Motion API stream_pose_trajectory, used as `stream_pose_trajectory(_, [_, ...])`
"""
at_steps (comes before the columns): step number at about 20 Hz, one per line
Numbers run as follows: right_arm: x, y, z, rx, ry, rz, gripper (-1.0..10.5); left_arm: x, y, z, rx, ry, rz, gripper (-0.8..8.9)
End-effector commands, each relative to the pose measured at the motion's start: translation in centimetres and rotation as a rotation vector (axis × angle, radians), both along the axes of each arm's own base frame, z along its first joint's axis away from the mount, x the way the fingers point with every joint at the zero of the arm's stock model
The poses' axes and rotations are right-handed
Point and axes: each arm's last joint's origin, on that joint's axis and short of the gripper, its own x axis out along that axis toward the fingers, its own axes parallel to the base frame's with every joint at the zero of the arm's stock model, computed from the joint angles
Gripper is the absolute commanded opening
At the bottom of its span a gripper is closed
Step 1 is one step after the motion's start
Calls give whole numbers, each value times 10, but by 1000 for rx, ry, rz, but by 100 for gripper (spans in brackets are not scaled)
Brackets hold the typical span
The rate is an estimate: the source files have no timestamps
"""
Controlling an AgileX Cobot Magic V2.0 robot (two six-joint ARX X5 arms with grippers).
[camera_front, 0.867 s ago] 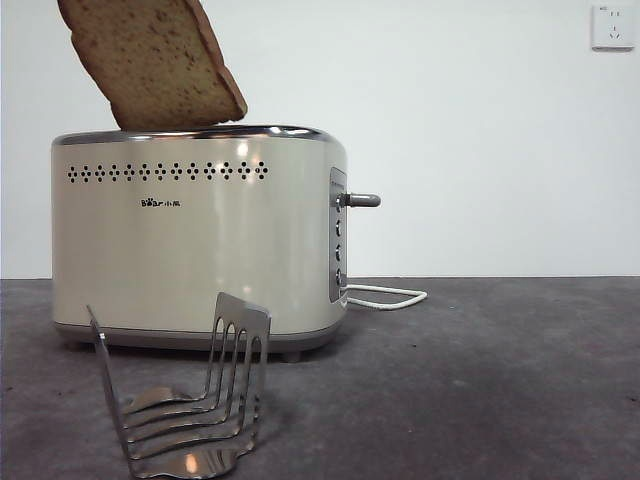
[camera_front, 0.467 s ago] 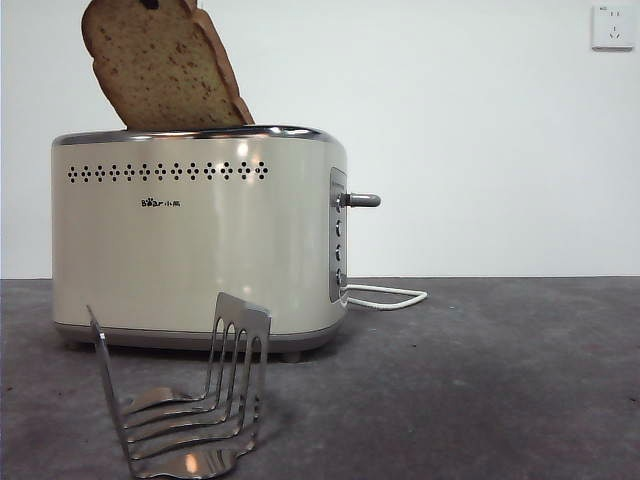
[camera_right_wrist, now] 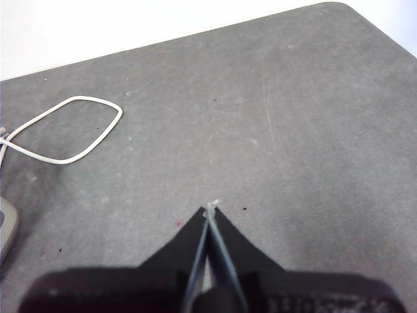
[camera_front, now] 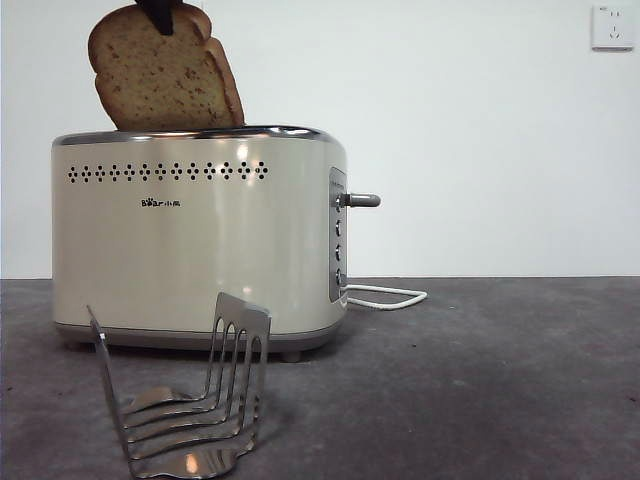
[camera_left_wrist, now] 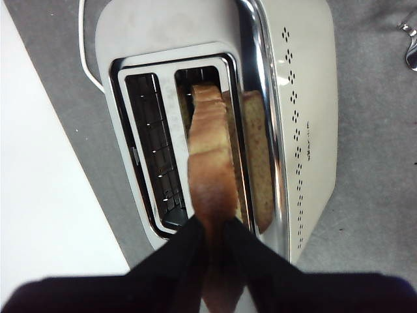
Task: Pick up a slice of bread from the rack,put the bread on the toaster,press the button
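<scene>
My left gripper [camera_left_wrist: 212,229] is shut on the slice of bread [camera_front: 160,75], a thick tan slice with a brown crust. It holds the slice by its domed top, its lower end inside a slot of the cream toaster [camera_front: 200,240]. In the left wrist view the slice [camera_left_wrist: 210,156] stands in the slot nearer the dotted side of the toaster [camera_left_wrist: 306,98]. The gripper tip [camera_front: 160,14] shows black at the top of the front view. The grey lever button [camera_front: 362,200] sticks out of the toaster's side panel. The steel rack [camera_front: 190,400] stands empty in front. My right gripper [camera_right_wrist: 210,210] is shut above bare table.
A white cord [camera_front: 385,296] loops on the dark table beside the toaster; it also shows in the right wrist view [camera_right_wrist: 65,130]. A wall socket [camera_front: 612,26] sits at the upper right. The other toaster slot [camera_left_wrist: 151,150] holds nothing.
The slice has come down and turned more upright, sinking into the toaster slot. The black gripper tip has come into the top of the front view.
</scene>
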Motion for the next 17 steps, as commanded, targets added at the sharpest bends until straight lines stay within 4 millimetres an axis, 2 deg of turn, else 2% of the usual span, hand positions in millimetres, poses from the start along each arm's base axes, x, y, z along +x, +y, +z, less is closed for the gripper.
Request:
stream_pose_trajectory(1, [0, 0, 1, 6, -8, -2, -2, 9, -6, -8, 27, -1, 10, -5])
stream_pose_trajectory(10, [-2, 0, -2, 3, 31, -2, -2, 19, -12, -5, 50, -125, 57, -5])
stream_pose_trajectory(17, [-2, 0, -3, 3, 44, -2, -2, 16, -15, -4, 89, -169, 84, -4])
